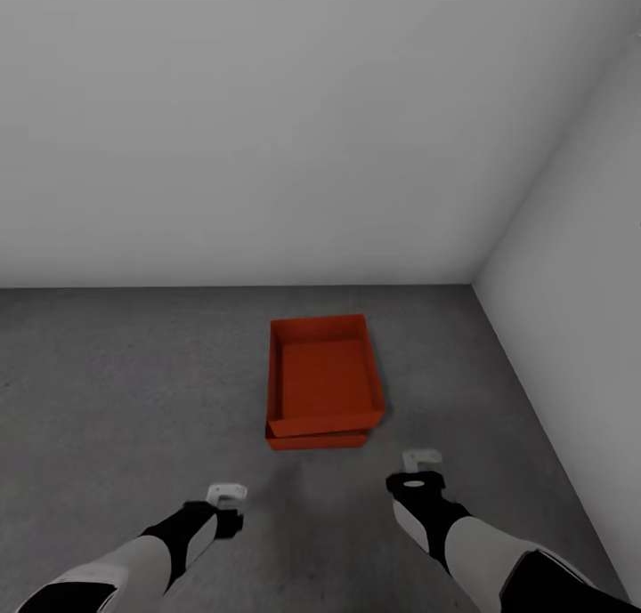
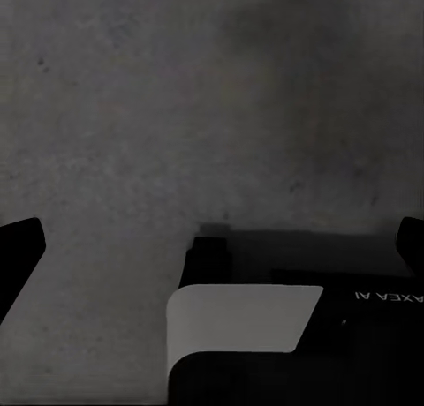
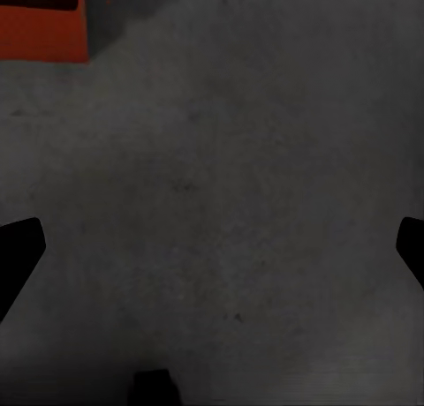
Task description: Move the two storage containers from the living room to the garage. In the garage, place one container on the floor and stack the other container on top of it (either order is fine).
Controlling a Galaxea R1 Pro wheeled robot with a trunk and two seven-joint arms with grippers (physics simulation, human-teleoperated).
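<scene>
Grey concrete floor (image 1: 133,391), pale walls: I log two orange-red containers (image 1: 325,377) stacked, open-topped, slightly offset. Left gripper (image 2: 212,247) and right gripper (image 3: 212,247) both spread, empty.

A plain pale grey back wall (image 1: 267,124) runs the full width of the head view and meets a second pale wall (image 1: 579,266) on the right, forming a bare corner. Below them lies a dark grey, matte, mottled concrete floor (image 1: 133,391), its join with the back wall a straight, dark line. The light is soft and even, brightest high on the walls and dimmer towards the floor, whose speckled surface also shows close up in both wrist views.
</scene>
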